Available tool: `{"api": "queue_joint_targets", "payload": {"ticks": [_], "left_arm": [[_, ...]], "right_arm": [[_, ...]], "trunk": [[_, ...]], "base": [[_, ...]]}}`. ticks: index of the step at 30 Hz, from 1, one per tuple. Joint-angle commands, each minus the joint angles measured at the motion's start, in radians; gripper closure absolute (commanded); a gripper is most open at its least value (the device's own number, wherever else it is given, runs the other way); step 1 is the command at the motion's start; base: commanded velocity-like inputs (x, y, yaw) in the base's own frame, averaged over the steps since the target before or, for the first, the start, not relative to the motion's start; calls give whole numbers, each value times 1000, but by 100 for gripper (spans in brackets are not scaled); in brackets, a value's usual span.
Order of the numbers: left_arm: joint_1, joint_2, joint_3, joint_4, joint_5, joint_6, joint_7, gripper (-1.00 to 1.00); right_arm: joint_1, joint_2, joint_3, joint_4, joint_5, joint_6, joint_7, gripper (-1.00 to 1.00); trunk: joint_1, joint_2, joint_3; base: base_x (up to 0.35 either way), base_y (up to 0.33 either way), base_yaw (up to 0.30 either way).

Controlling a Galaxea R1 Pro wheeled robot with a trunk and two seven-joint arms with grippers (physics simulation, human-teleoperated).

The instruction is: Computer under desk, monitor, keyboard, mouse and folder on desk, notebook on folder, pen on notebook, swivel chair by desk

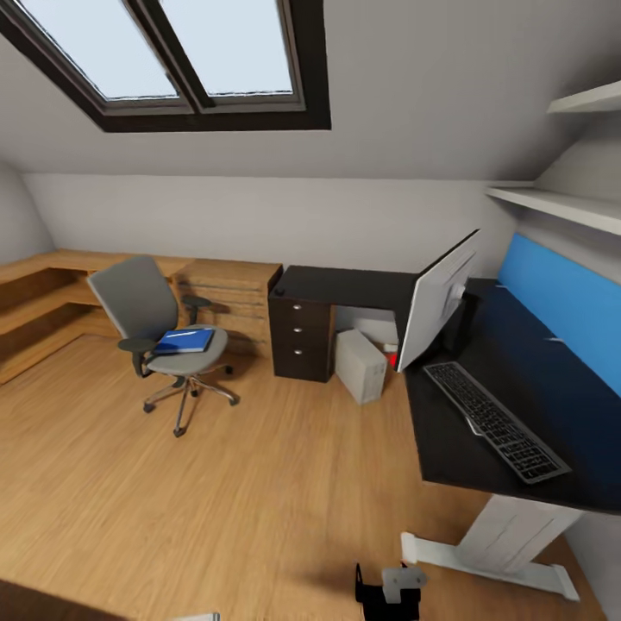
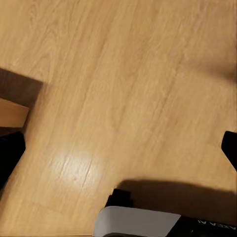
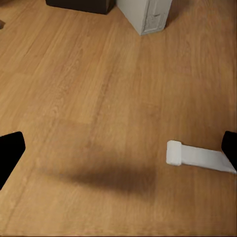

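Note:
The swivel chair [image 1: 142,302] stands on the floor at the left, well away from the desk [image 1: 466,453]. On its seat lies the blue folder [image 1: 184,341], crossed by a thin pale streak; I cannot make out the notebook or the pen. The monitor [image 1: 438,302] stands on the desk with its pale back towards me, and the keyboard [image 1: 496,421] lies beside it. The computer [image 1: 360,366] [image 3: 146,15] sits on the floor beside the desk's edge. A small dark lump, maybe the mouse [image 1: 279,292], rests on the far corner. My left gripper [image 2: 118,153] and right gripper [image 3: 118,148] hang open over bare floor.
A dark three-drawer cabinet [image 1: 302,338] stands under the desk's far wing, with low light-wood cabinets [image 1: 228,297] along the back wall. The desk's white foot [image 1: 483,561] [image 3: 197,157] juts onto the floor close to my right arm [image 1: 390,591]. Open floor lies between me and the chair.

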Motion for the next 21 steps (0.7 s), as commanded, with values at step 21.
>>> {"api": "queue_joint_targets", "payload": {"ticks": [21], "left_arm": [[-1,0,-10,0,11,-3,6,-100]], "right_arm": [[-1,-3,7,1,-5,0,-6,-100]], "trunk": [[0,-1,-1]], "base": [[-270,-234,-261]]}}
